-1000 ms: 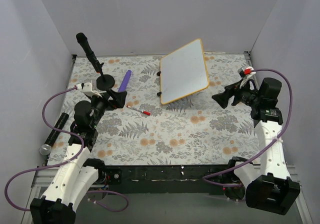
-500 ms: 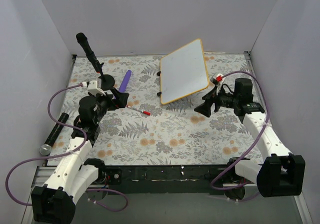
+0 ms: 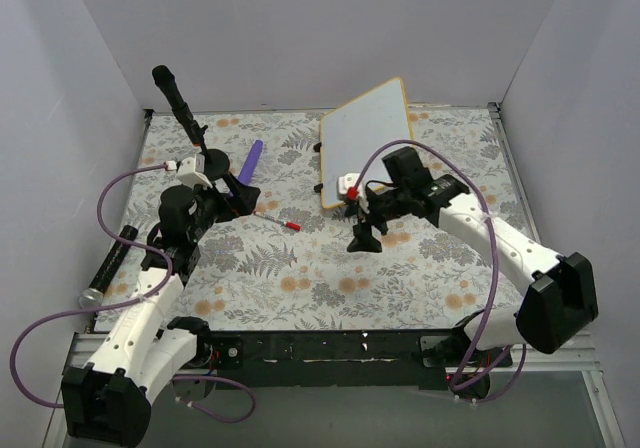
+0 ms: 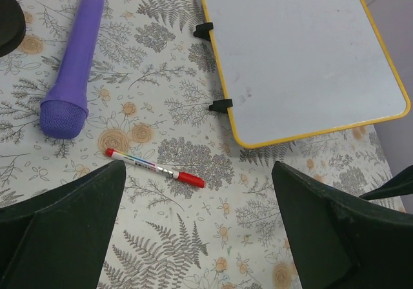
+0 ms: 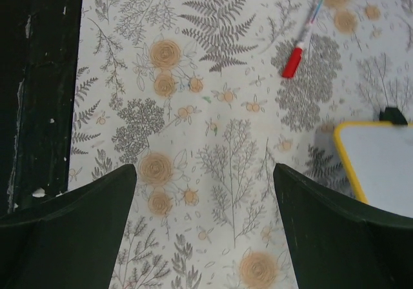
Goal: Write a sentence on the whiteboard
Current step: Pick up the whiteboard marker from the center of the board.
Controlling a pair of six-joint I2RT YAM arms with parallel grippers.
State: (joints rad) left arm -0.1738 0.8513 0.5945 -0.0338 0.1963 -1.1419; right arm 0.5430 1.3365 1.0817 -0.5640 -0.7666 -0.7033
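Note:
The whiteboard [image 3: 368, 153] with its yellow-orange rim lies tilted at the back middle of the table. It also shows in the left wrist view [image 4: 297, 63], and one corner shows in the right wrist view [image 5: 381, 166]. Its face is blank; no red lettering shows. A marker with a red cap [image 3: 277, 220] lies on the floral cloth left of the board [image 4: 155, 168] [image 5: 304, 34]. My left gripper [image 3: 238, 192] is open and empty, hovering just left of the marker [image 4: 199, 192]. My right gripper [image 3: 361, 236] is open and empty, above the cloth near the board's front-left corner [image 5: 205, 173].
A purple microphone [image 3: 251, 160] [image 4: 71, 63] lies left of the board. A black microphone on a round stand [image 3: 178, 103] stands at the back left. A black cylinder [image 3: 108, 265] lies at the left edge. The table's black front edge [image 5: 39, 76] is well away from my right gripper.
My right arm has swung from the right side to the table's middle, in front of the board. My left gripper has come down a little.

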